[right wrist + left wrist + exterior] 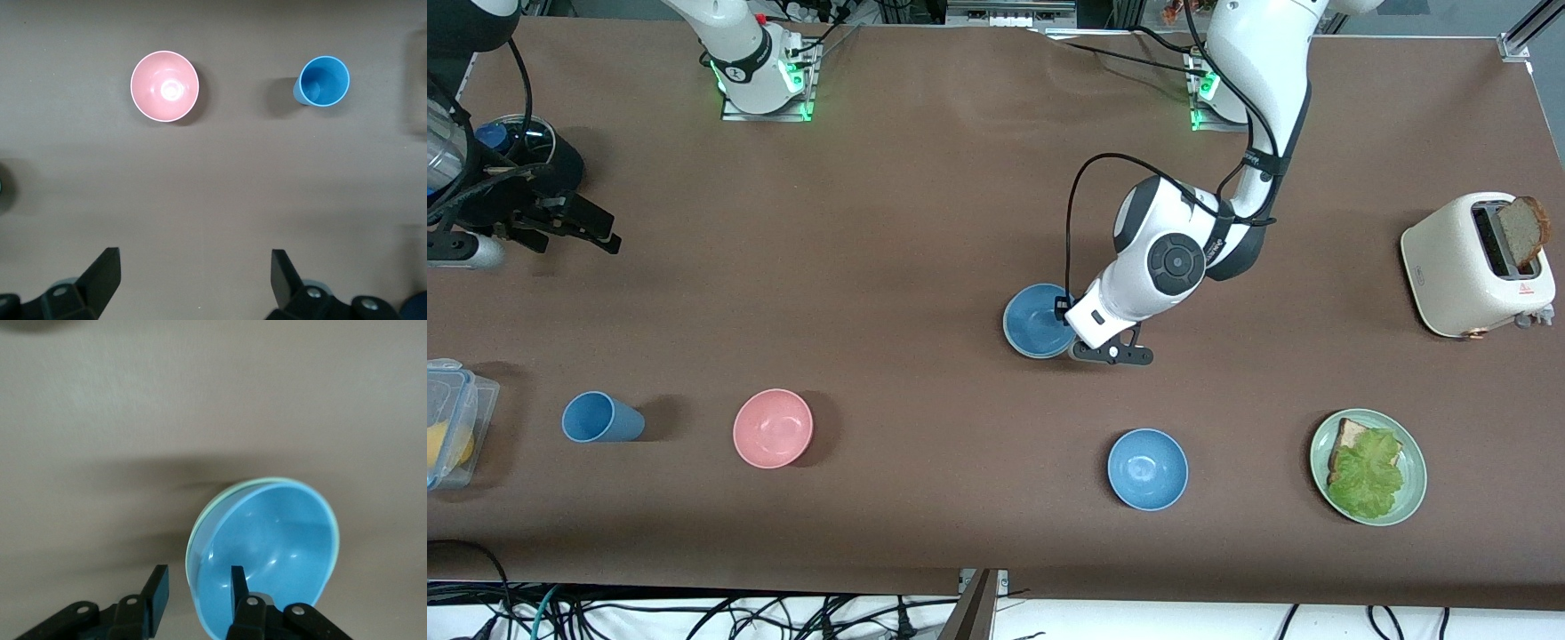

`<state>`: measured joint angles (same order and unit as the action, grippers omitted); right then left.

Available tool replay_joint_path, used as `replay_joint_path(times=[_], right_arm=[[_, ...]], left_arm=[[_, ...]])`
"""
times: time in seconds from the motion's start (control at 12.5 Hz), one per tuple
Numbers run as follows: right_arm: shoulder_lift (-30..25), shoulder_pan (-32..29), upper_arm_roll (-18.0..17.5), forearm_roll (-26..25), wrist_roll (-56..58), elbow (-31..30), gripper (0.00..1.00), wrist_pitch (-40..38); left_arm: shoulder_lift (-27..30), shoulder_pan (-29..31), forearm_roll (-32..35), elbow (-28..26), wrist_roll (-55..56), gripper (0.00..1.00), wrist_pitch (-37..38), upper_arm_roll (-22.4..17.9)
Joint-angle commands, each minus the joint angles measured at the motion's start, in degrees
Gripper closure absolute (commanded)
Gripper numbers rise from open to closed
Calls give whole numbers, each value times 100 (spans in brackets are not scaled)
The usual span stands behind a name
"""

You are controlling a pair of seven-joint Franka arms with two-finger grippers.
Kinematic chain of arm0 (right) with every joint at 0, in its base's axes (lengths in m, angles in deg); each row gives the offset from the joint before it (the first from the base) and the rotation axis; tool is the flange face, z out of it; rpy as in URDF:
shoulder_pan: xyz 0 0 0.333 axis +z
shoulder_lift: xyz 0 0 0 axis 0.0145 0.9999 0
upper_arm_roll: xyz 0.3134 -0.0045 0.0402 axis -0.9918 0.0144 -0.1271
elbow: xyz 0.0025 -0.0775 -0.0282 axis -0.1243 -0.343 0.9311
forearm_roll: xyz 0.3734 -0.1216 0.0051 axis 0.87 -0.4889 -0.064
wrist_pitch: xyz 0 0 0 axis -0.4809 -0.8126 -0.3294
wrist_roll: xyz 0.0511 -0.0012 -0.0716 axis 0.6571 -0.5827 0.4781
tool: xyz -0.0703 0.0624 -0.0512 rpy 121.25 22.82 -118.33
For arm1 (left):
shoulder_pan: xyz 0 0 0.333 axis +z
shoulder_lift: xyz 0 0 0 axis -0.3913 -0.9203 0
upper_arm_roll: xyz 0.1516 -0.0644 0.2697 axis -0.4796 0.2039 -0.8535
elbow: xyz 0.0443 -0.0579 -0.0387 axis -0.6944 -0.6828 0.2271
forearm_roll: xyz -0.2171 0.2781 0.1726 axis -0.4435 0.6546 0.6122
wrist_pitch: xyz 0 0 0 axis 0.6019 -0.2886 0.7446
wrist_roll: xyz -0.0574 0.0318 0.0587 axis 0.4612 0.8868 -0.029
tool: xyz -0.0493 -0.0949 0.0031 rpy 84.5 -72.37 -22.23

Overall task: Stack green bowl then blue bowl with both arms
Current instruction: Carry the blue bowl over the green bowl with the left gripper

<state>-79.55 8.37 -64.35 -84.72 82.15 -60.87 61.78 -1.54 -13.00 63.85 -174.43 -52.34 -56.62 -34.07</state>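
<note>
Blue bowl (270, 553) already sits nested in the green bowl (195, 543); only a thin mint rim shows around the blue in the left wrist view, so the stack looks basically done. Taking the pink bowl (773, 428) as landmark: the stack is toward the left arm's end of the table from it and farther from the front camera; the second blue bowl (1147, 468) is also toward that end but slightly nearer the camera than the pink one. Left gripper (197, 593) is above the stack, fingers opening, one over the blue bowl and one over the table outside the rim. Neither pad touches the bowl, and it isn't clamped. My read: this is the release or retreat step. To do it well, keep the fingers spread and lift straight up, well clear of the rim, before any sideways move, otherwise a finger could drag the blue bowl and tip or unseat the stack. Right gripper (193, 273) waits, fingers wide apart and empty, up over bare table (925, 178), with the pink bowl and blue cup (600, 417) in its view.
</note>
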Motion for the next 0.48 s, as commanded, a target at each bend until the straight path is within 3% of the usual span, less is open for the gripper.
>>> replay_joint_path(times=[0.0, 0.16, 0.4], right_arm=[[54, -34, -38, -46, -19, 162, 1, -100], [54, -34, -38, -46, -10, 162, 1, -100], [54, -34, -38, -46, -10, 162, 1, -100]], left_arm=[[349, 122, -29, 335, 53, 0, 528, -116], [648, 394, 172, 677, 9, 0, 1160, -151], [1193, 763, 1174, 951, 0, 0, 1864, -134]])
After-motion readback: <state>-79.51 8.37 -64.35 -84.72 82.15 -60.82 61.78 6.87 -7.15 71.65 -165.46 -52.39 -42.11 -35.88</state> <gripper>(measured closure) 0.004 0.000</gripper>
